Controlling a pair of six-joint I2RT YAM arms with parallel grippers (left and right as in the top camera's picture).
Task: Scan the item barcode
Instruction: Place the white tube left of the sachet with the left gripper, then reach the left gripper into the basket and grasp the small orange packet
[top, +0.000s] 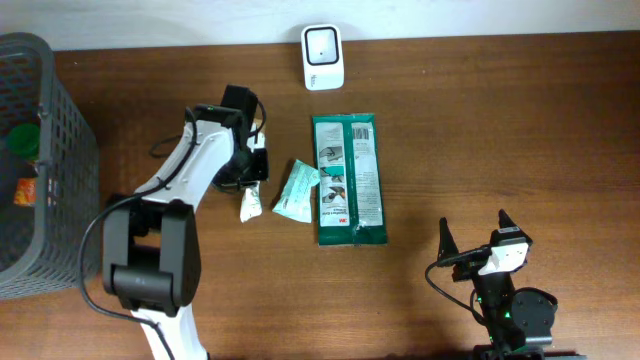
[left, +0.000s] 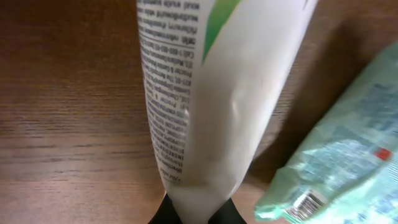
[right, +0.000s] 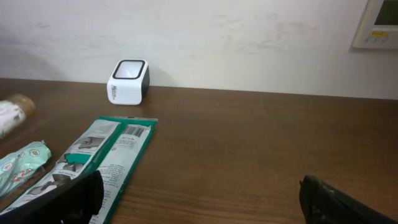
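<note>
My left gripper (top: 247, 183) (left: 198, 215) is shut on the middle of a white tube (top: 250, 204) (left: 211, 93) with small black print and a green stripe. The tube sticks out on both sides of the fingers (left: 163, 216), low over the wooden table. A pale green pouch (top: 296, 190) (left: 339, 162) lies just right of it, with a barcode near its corner. The white scanner (top: 322, 57) (right: 129, 81) stands at the table's back edge. My right gripper (top: 474, 246) (right: 199, 205) rests open at the front right, holding nothing.
A long dark green packet (top: 347, 180) (right: 102, 158) lies flat between the pouch and the table's middle. A grey mesh basket (top: 45, 120) with a few items inside stands at the far left. A wall runs behind the scanner.
</note>
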